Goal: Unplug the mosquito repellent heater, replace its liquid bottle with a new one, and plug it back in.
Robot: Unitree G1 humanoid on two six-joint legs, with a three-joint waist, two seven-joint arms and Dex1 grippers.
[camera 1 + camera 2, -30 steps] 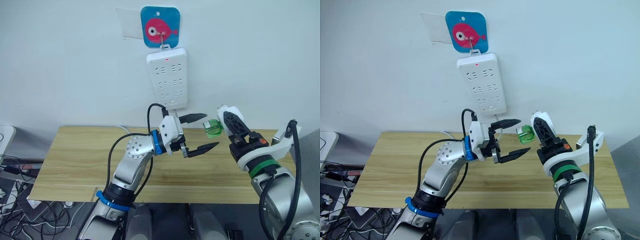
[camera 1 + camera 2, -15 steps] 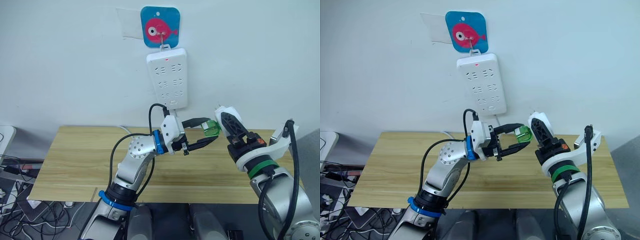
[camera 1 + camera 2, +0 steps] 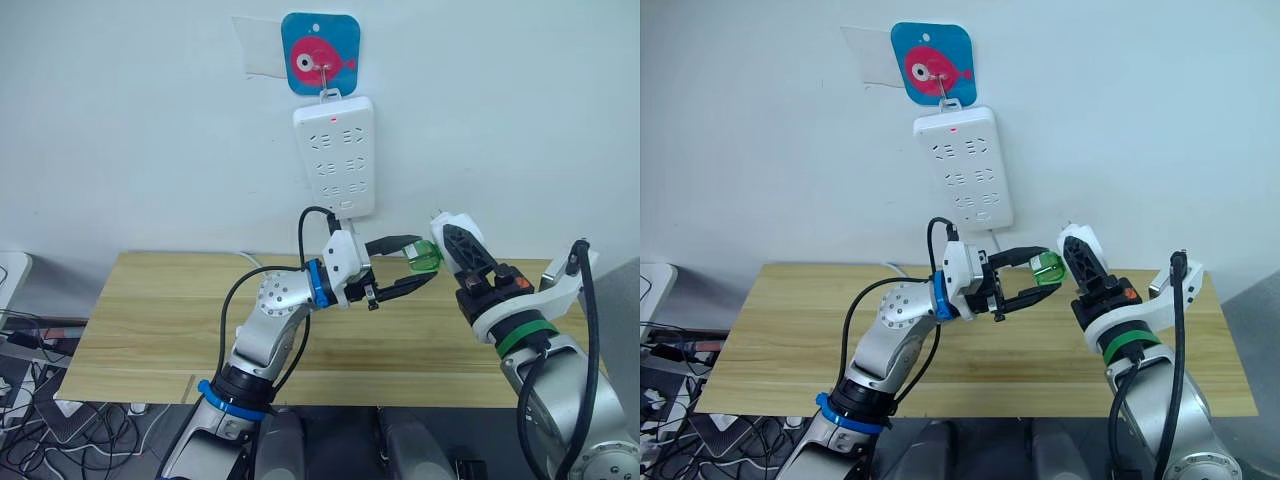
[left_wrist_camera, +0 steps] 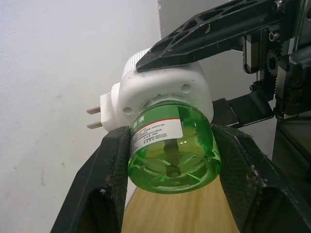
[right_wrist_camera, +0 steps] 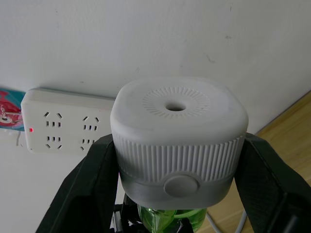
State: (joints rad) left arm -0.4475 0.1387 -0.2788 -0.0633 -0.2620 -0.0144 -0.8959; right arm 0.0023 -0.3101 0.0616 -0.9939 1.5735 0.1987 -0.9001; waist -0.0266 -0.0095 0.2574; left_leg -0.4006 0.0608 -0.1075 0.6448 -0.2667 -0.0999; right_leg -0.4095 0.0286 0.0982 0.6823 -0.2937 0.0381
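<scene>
Bright, even indoor light; soft shadows, sharp focus

- We see the left arm [image 3: 268,320] in silver metal, with a blue ring at the wrist and another near its base.
- A black cable [image 3: 232,300] loops along it.
- The left claw [image 3: 412,264] has two black tapering fingers on a white block.
- The right arm [image 3: 555,385] is silver with a green ring; the right claw [image 3: 452,243] is black.
</scene>
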